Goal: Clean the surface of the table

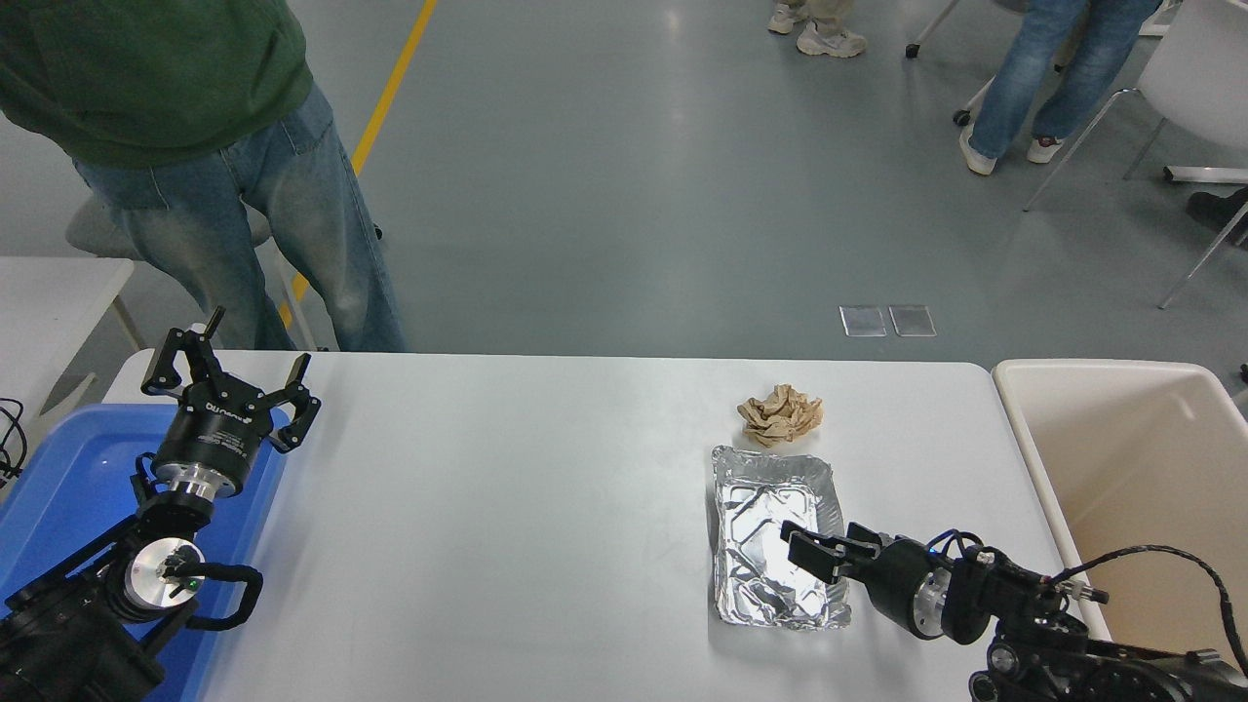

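The white table surface (507,507) fills the middle of the view. On its right half lie a crumpled brown paper ball (780,414) and, just in front of it, an empty silver foil tray (765,526). My right gripper (821,542) comes in from the lower right, low over the tray's right rim, and looks open and holds nothing. My left gripper (229,378) is parked open at the lower left, above a blue bin (68,478).
A beige plastic tub (1131,468) stands off the table's right end. A person in a green top and jeans (244,214) stands at the far left corner. A smaller white table (49,292) is at the left edge. Other people and chairs are far back.
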Available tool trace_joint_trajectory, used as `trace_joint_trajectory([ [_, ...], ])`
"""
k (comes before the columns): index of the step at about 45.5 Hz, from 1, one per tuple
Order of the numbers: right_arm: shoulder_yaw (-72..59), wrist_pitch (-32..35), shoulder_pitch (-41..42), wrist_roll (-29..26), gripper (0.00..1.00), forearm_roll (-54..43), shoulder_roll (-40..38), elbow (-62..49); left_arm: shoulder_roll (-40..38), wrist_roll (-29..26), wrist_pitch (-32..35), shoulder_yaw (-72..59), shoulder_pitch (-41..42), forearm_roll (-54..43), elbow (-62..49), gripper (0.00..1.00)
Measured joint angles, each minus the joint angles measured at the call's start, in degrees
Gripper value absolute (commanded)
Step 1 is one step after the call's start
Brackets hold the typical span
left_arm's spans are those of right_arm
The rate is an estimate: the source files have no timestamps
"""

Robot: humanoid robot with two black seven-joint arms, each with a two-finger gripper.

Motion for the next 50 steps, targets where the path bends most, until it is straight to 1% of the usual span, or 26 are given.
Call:
trace_joint_trajectory([
  [14, -0.75, -2.87, 0.65, 0.09, 0.98, -0.17, 1.22, -2.74, 0.00, 0.00, 0.00, 0.00, 0.03, 0.00, 0.00, 0.99],
  [20, -4.63, -5.63, 2.53, 0.42, 0.99, -0.23, 1.37, -3.31, 0.00, 0.00, 0.00, 0.00, 0.03, 0.00, 0.00, 0.99],
  [27, -7.62, -7.38, 3.61, 0.58, 0.99, -0.18, 1.43, -3.56, 0.00, 0.00, 0.00, 0.00, 0.03, 0.00, 0.00, 0.99],
  [43, -10.39, -9.04, 4.58, 0.72, 0.98, -0.06, 1.56, -3.89, 0.00, 0.00, 0.00, 0.00, 0.03, 0.00, 0.00, 0.99],
  [50, -10.74, -9.41, 4.70, 0.73, 0.90, -0.02, 1.57, -4.49, 0.00, 0.00, 0.00, 0.00, 0.03, 0.00, 0.00, 0.99],
])
